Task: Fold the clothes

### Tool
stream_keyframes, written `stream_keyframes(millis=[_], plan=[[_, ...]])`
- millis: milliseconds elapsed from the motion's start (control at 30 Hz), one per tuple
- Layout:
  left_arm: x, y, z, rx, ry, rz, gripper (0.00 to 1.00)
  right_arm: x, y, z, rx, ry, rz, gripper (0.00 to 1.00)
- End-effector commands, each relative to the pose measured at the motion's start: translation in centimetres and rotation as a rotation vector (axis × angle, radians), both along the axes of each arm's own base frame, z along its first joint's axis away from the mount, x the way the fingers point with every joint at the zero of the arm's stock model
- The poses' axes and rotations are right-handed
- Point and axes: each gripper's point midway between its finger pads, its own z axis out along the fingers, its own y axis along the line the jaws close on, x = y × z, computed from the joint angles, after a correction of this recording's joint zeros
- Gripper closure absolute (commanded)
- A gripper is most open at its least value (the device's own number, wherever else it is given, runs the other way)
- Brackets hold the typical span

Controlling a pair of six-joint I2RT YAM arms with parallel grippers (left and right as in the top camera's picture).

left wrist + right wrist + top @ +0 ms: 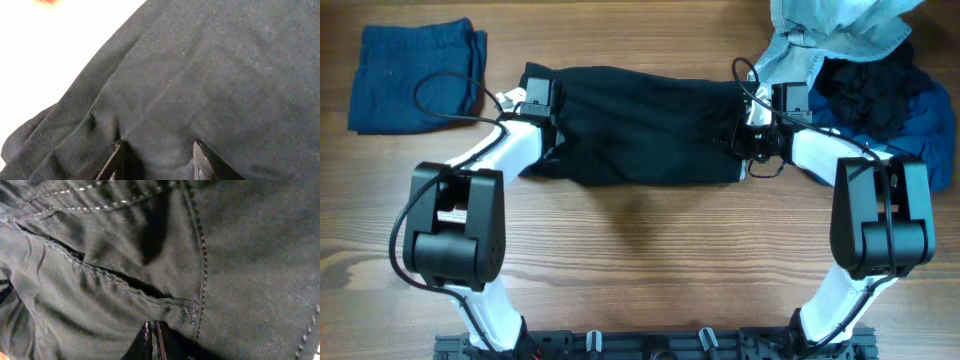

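A black garment (640,125) lies spread across the middle of the wooden table. My left gripper (545,112) is at its left end. In the left wrist view, its jaws (157,152) are open and pressed down on the black cloth (210,75). My right gripper (745,135) is at the garment's right end. In the right wrist view, its jaws (152,327) are shut against the black cloth (235,240) beside a stitched pocket edge.
A folded dark blue garment (415,75) lies at the back left. A pile of clothes sits at the back right, with a light blue denim piece (840,30) on top of dark blue and black ones (910,110). Bare wood (650,250) lies in front.
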Motion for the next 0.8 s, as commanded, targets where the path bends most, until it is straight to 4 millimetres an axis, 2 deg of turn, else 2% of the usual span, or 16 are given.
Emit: stream_keyframes(millis=[0,33,67,133,167,200,233,267,300,333,400,467,533,767], plan=[[-2.7,1.7,-4.3,0.048,0.119,0.025,0.59,1.0,-2.3,-0.9,-0.1,-0.016,0.002,0.93],[-2.8,1.7,-4.1,0.048,0.122,0.025,0.7,1.6,-1.4,1.0,-0.049,-0.04,0.024,0.89],[-3.0,1.7,-3.4,0.045,0.125,0.024,0.77,2.4,0.0,4.9,0.041,-0.091,0.064,0.75],[-2.8,1.6,-1.8,0.039,0.096,0.024,0.78,3.0,0.7,9.0,0.095,-0.14,0.074,0.56],[-2.6,1.4,-0.4,0.027,0.069,0.021,0.74,2.9,0.7,11.2,0.1,-0.167,0.07,0.45],[-2.4,1.4,0.9,0.02,0.046,0.02,0.68,2.7,0.7,12.3,0.1,-0.18,0.067,0.35],[-2.2,1.1,2.2,0.006,0.017,0.014,0.57,2.3,0.3,13.1,0.096,-0.174,0.047,0.23],[-1.9,0.5,3.6,-0.014,-0.005,-0.041,0.45,2.0,-0.3,13.1,0.08,-0.154,0.021,0.11],[-1.6,0.0,4.8,-0.023,-0.023,-0.093,0.37,1.7,-0.7,13.0,0.073,-0.137,0.009,0.05],[-1.4,-0.3,6.2,-0.03,-0.051,-0.134,0.25,1.3,-1.1,12.6,0.071,-0.107,0.001,0.04],[-1.1,-0.4,9.0,-0.015,-0.111,-0.174,0.11,0.4,-2.2,10.9,0.042,-0.035,-0.024,0.02],[-1.1,-0.4,10.4,-0.016,-0.147,-0.177,0.01,-0.1,-2.8,9.8,0.016,-0.015,-0.022,0.0],[-1.1,-0.4,11.3,-0.017,-0.171,-0.177,0.0,-0.5,-3.5,8.4,-0.007,0.009,-0.024,0.0],[-1.0,-1.2,11.0,-0.043,-0.157,-0.223,0.0,-0.6,-4.0,4.0,-0.028,0.058,0.017,0.01]])
